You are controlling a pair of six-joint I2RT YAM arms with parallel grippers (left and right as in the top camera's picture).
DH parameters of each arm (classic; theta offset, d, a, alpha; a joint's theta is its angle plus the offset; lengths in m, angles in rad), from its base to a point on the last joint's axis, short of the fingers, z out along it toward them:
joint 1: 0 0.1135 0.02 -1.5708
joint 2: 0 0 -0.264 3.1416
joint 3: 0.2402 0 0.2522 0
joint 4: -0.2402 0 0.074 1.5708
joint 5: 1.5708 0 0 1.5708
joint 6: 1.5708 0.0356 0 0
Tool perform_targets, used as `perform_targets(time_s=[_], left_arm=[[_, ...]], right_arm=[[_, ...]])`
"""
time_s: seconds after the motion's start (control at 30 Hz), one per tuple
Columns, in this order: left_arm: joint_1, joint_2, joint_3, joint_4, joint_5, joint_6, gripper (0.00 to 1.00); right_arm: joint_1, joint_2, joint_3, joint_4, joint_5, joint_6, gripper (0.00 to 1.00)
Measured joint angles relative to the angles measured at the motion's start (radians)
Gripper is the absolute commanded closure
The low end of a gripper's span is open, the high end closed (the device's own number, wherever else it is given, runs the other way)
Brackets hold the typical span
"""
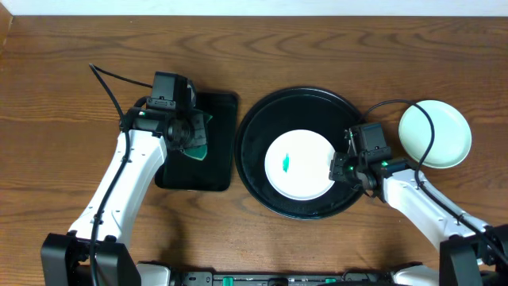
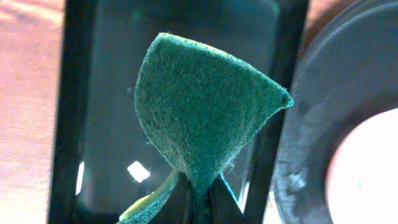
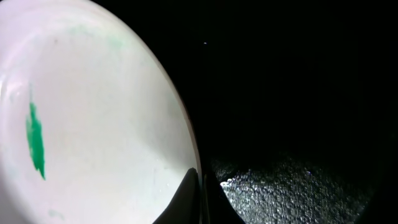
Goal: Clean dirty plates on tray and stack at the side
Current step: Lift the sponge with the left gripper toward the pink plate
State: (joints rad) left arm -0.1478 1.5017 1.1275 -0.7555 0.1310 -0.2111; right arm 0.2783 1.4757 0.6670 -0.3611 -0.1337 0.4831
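Right arm comes in from the near right corner of the wooden table (image 1: 63, 79). Right gripper (image 1: 337, 168) sits at the right rim of the dirty plate (image 1: 305, 171), low over the round black tray (image 1: 254, 151). In the wrist view the right gripper (image 3: 200, 193) has its fingers pressed together with the plate (image 3: 99, 112) edge running in between them, one finger on the plate side and one on the tray (image 3: 298, 186) side. It reads as a pinch on the rim.

The plate is white and lies flat on the tray, slightly toward the tray's near side, with black rim showing all round it. Green smear (image 1: 286, 163) just left of the plate's centre, short and upright in the overhead view. The wrist view shows the same smear (image 3: 35, 140), plus a fainter green haze near the plate's far edge.

Left arm comes in from the near left corner. Left gripper (image 1: 194, 141) is over the rectangular black tray (image 1: 214, 171), which lies just left of the round tray, touching it. The gripper (image 2: 199, 205) is clamped on a green scouring pad (image 2: 205, 106), which is folded into a cone above the fingertips. I can't tell whether the pad touches the rectangular tray (image 2: 99, 93).

Second plate (image 1: 435, 133), pale mint, sits on bare wood just right of the round tray, toward the table's right edge. The right arm's cable crosses its left side.
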Motion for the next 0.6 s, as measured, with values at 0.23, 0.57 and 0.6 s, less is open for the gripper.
perform_targets(time_s=[0.23,0.57,0.6], left_arm=[[-0.002,0.012,0.147,-0.085,-0.026,0.006,0.93],[-0.149,0.013,0.170,-0.091,0.028,-0.053,0.93],[-0.172,0.013,0.170,-0.087,0.031,-0.070,0.93]], right_arm=[[0.000,0.043,0.000,0.035,0.000,0.015,0.99],[0.000,0.047,0.000,0.039,0.000,0.018,0.99],[0.000,0.047,0.000,0.040,0.000,0.018,0.99]])
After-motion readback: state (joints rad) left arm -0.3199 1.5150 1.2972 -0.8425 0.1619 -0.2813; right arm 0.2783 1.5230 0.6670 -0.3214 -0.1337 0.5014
